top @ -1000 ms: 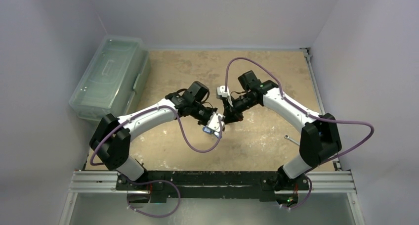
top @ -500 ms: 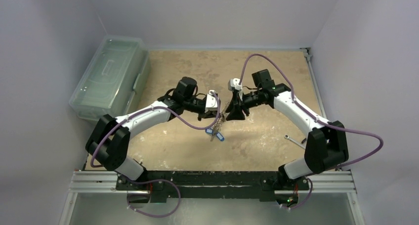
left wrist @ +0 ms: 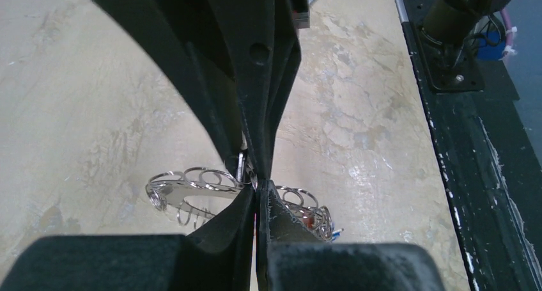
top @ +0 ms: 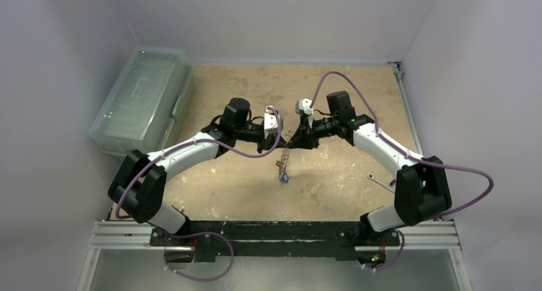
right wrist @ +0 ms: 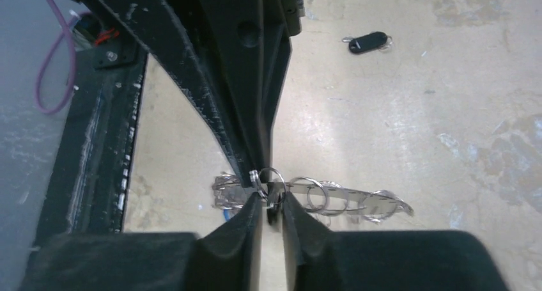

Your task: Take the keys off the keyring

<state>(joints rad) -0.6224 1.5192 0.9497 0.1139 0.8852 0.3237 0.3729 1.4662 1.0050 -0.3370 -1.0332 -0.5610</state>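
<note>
The keyring [top: 286, 153] hangs in mid-air between my two grippers, with blue-headed keys [top: 282, 174] dangling at its low end. My left gripper [top: 281, 135] is shut on the ring's flat silvery band [left wrist: 192, 187]; its jaws [left wrist: 257, 185] are pressed together, and red and blue key heads [left wrist: 316, 219] show just past them. My right gripper [top: 296, 138] faces it from the right. Its jaws [right wrist: 271, 201] stand narrowly apart, gripping a small split ring on the keyring [right wrist: 345, 194]. More keys [right wrist: 227, 192] bunch to the left.
A clear plastic box [top: 144, 99] stands at the table's left edge. A silver spanner [top: 380, 181] lies near the right arm's base. A loose black-headed key [right wrist: 367, 43] lies on the table. The black base rail [left wrist: 473, 176] runs along the near edge.
Both grippers rose and moved toward the back. The keyring now hangs lower and straighter between them. The right jaws opened, then narrowed onto a small ring.
</note>
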